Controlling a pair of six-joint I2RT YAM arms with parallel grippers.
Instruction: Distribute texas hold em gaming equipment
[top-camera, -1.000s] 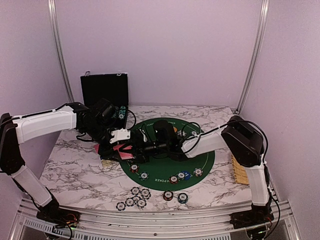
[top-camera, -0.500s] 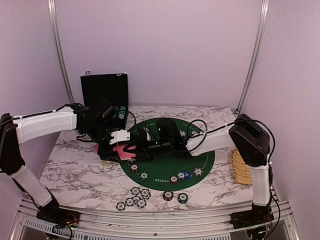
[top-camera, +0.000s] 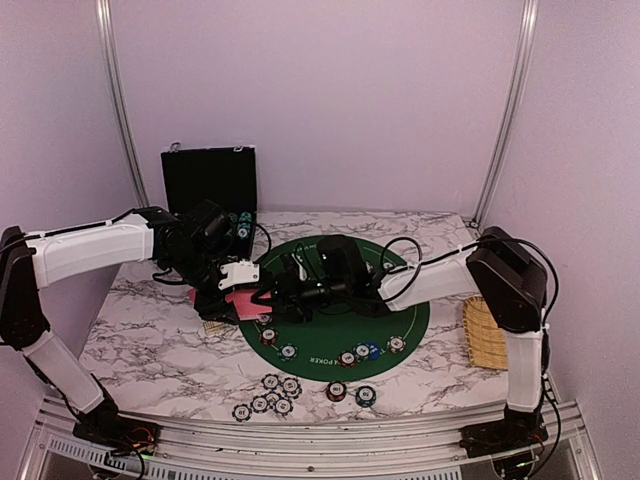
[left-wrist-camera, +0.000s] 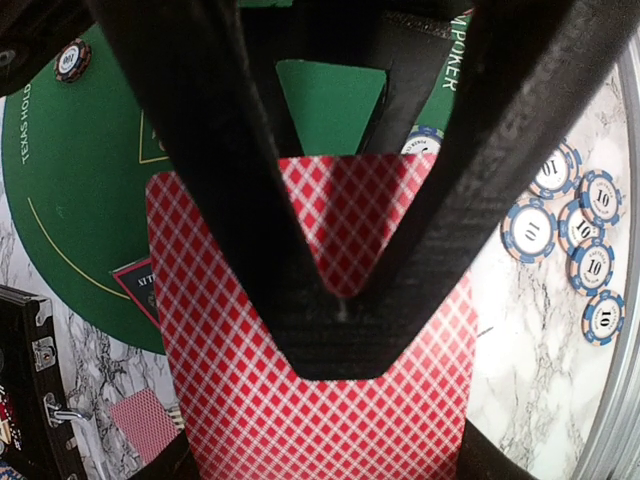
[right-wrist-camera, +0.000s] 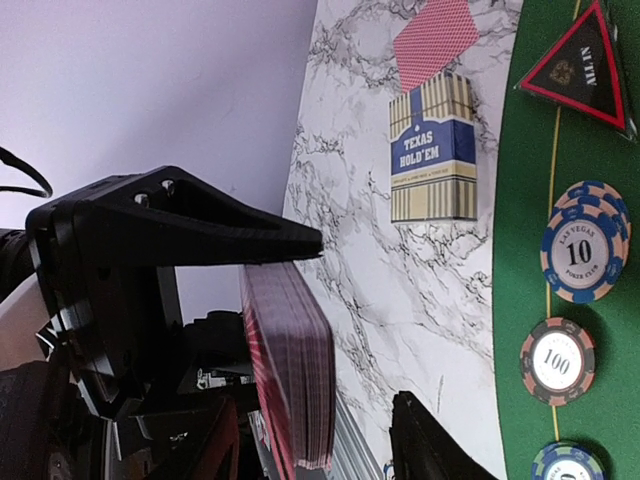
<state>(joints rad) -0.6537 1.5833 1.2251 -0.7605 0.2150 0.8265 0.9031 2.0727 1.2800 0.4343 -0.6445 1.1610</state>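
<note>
My left fingers (left-wrist-camera: 200, 150) pinched the deck of red-backed cards (left-wrist-camera: 300, 420) above the left edge of the green poker mat (left-wrist-camera: 70, 200), presenting it for dealing. My right fingers (right-wrist-camera: 200, 225) stood spread astride its end, seemingly to draw one.

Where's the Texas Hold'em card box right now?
Right wrist view: the card box lies on the marble table, left of the green mat, next to a loose red card.
</note>
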